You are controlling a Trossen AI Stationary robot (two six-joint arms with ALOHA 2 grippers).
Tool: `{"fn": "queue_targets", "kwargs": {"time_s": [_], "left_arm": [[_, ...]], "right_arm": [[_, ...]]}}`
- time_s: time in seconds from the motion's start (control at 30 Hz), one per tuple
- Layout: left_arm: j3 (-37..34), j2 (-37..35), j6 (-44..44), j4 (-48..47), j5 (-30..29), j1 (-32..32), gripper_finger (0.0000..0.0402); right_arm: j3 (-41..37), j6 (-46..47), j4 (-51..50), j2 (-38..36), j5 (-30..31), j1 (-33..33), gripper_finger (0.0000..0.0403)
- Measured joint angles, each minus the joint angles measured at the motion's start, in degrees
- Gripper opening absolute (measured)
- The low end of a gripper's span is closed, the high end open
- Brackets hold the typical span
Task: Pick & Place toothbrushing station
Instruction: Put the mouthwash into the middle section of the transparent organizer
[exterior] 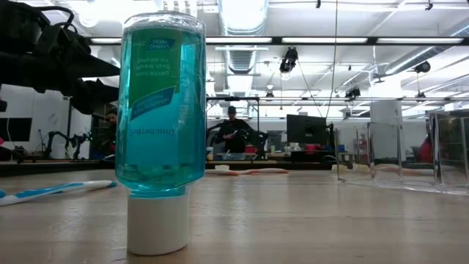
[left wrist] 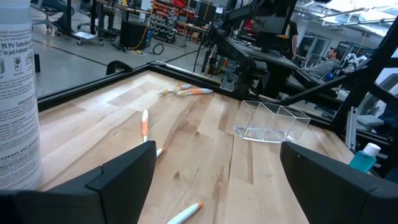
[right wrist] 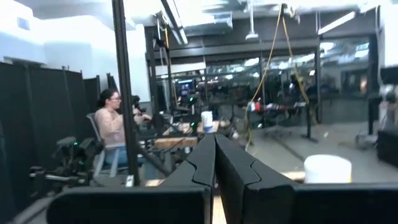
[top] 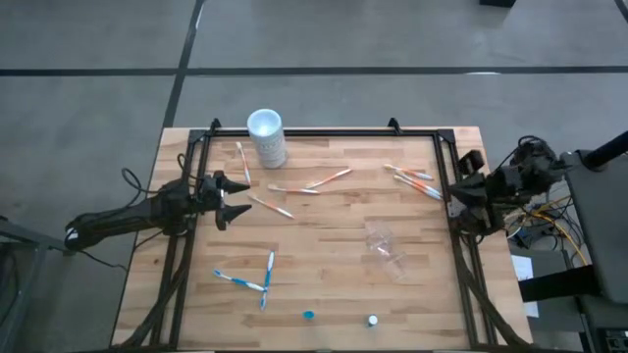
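Left gripper wide open, empty, nearest an orange-and-white toothbrush just right of it, lying diagonally. Right gripper shut, empty, moving at right edge.

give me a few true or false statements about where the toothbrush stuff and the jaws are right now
1. The left gripper has its jaws open and holds nothing. True.
2. The clear plastic holder stands upright with toothbrushes inside. False: it lies on the table with no brush in it.
3. Two blue-and-white toothbrushes lie near the table's front left. True.
4. The right gripper has its jaws wide open over the table's centre. False: they are shut, at the table's right edge.
5. The orange-and-white toothbrushes are bundled in the white container. False: they lie scattered on the wood.
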Motion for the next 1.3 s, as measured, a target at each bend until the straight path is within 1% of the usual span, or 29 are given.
{"fn": "queue_targets", "kwargs": {"time_s": [0.1, 0.33, 0.4, 0.47, 0.53, 0.67, 0.83, 1.03, 1.3], "left_arm": [[0.00, 0.02, 0.00, 0.00, 0.00, 0.01, 0.0348], [0.00, 0.02, 0.00, 0.00, 0.00, 0.02, 0.0349], [0.00, 0.02, -0.01, 0.00, 0.00, 0.00, 0.0348], [0.00, 0.02, 0.00, 0.00, 0.00, 0.01, 0.0349], [0.00, 0.02, -0.01, 0.00, 0.00, 0.02, 0.0350], [0.00, 0.01, 0.00, 0.00, 0.00, 0.01, 0.0349], [0.00, 0.00, 0.00, 0.00, 0.00, 0.02, 0.0350], [0.00, 0.00, 0.00, 0.00, 0.00, 0.02, 0.0349], [0.01, 0.00, -0.02, 0.00, 0.00, 0.00, 0.0350]], "right_arm": [[5.15, -2.30, 0.00, 4.67, -0.01, 0.00, 0.0008], [16.85, -2.44, -0.90, 17.39, 0.89, -0.04, 0.0008], [20.30, -2.24, -3.34, 21.07, 2.30, -0.01, 0.0008], [23.97, -0.08, -7.63, 24.62, 3.87, 0.00, 0.0008], [27.70, 4.52, -14.03, 27.78, 5.10, -0.02, 0.0008], [34.59, 16.02, -28.58, 33.79, 5.14, -0.02, 0.0008], [40.14, 30.00, -42.98, 40.66, 5.09, 0.00, 0.0008], [41.72, 44.55, -49.59, 45.71, 4.92, 0.00, 0.0008], [37.21, 58.04, -51.07, 50.08, 3.76, 0.00, 0.0008]]}}
